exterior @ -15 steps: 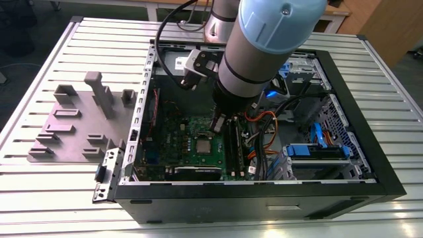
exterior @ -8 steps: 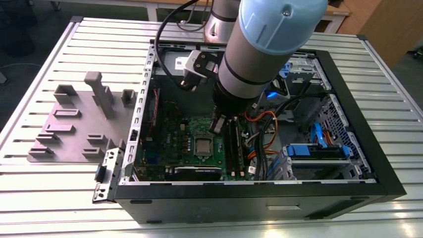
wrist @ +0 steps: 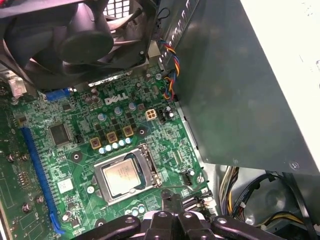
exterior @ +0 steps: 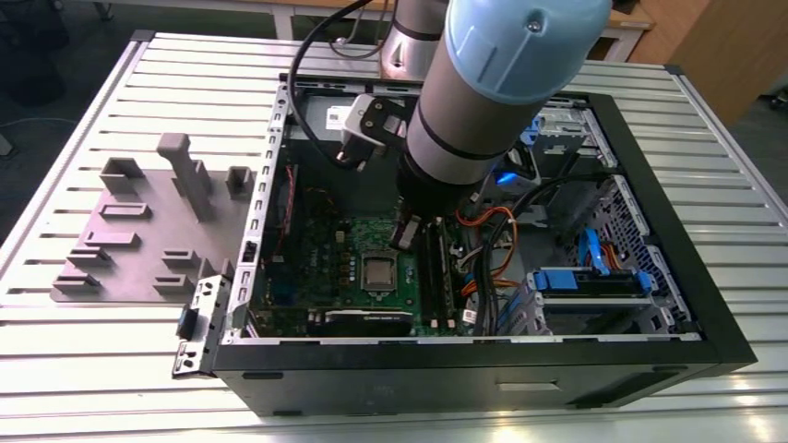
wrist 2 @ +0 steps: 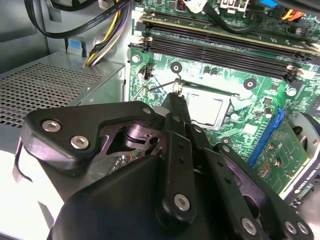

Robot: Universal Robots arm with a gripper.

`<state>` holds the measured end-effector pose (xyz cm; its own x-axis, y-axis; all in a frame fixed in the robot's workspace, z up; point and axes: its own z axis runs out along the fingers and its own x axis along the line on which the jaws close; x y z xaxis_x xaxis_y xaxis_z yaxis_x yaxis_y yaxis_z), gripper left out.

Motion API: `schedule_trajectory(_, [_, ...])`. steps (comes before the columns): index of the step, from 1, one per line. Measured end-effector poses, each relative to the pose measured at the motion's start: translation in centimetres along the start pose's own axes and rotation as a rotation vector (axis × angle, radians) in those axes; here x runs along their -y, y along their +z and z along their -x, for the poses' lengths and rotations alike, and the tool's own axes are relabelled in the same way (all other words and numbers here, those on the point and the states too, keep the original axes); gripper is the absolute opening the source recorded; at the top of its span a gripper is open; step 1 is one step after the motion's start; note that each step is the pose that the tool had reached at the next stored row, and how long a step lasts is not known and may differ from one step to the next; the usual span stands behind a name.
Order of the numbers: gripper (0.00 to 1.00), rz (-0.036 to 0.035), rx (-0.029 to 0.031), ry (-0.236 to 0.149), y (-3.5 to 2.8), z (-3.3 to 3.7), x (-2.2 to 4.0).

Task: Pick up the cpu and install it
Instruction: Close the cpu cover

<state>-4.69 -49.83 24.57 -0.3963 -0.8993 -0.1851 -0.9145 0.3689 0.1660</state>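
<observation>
The cpu, a small square chip with a shiny metal top, sits in its socket on the green motherboard inside the open computer case. A hinged silver frame lies closed around its edges. It also shows in the exterior view, cpu, and the second wrist view, cpu. My gripper is shut, its tips together just beside the socket's corner. They are at the thin wire lever there. In the exterior view the gripper hangs low over the board, just behind the socket.
The grey power supply box and a black fan crowd the socket. Memory sticks run along one side, a blue slot along another. Cables and a blue drive bay fill the exterior view's right. A grey fixture plate lies outside the case.
</observation>
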Motion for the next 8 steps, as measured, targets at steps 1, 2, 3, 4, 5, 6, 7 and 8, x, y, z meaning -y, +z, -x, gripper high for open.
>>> schedule_trajectory(1, [0.11,0.0,0.0,0.0,0.0,-0.04,0.01])
schedule_trajectory(2, [0.11,-0.0002,-0.0005,0.0,-0.01,-0.11,0.04])
schedule_trajectory(3, [0.11,-0.0008,-0.0018,0.0,-0.02,-0.2,0.04])
schedule_trajectory(4, [0.11,-0.0012,-0.0032,0.0,-0.06,-0.43,0.12])
schedule_trajectory(5, [0.11,-0.0013,-0.0035,0.0,-0.11,-0.68,0.19])
schedule_trajectory(6, [0.11,-0.0016,-0.0039,0.0,-0.13,-0.87,0.21])
schedule_trajectory(7, [0.11,-0.0023,-0.0055,0.0,-0.14,-1.0,0.23])
schedule_trajectory(8, [0.11,-0.0036,-0.0092,0.001,-0.11,-1.07,0.23])
